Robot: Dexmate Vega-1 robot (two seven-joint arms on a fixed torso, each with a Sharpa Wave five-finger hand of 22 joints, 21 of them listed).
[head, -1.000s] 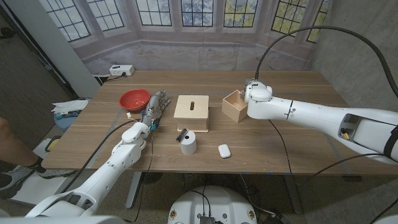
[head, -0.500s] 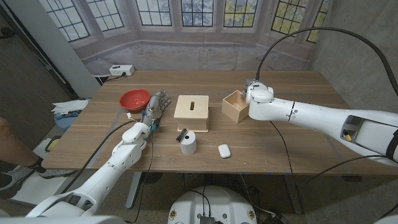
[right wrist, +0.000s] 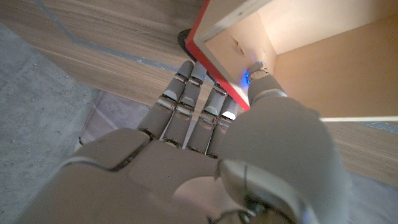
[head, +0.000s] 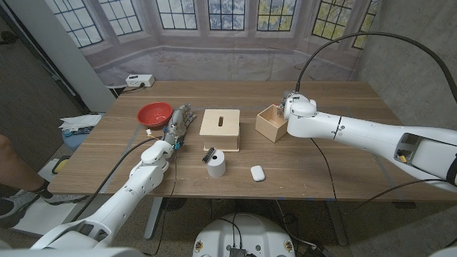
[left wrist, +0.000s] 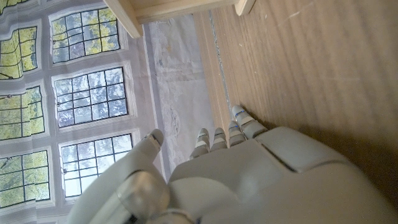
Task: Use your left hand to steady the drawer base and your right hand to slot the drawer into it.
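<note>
One open-topped pale wood drawer (head: 270,121) with a red-edged wall sat right of the slotted drawer base (head: 220,129) on the worktop (head: 343,171). Right hand (head: 294,107) pinched its wall, mostly hidden. Left hand (head: 178,125) held nothing, fingers loose.

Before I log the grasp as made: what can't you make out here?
- Head view: right hand hidden behind its own wrist at the drawer.
- Right wrist view: thumb inside the drawer, fingers outside; squeeze unclear.
- Left wrist view: drawer base cut off by the edge.
</note>
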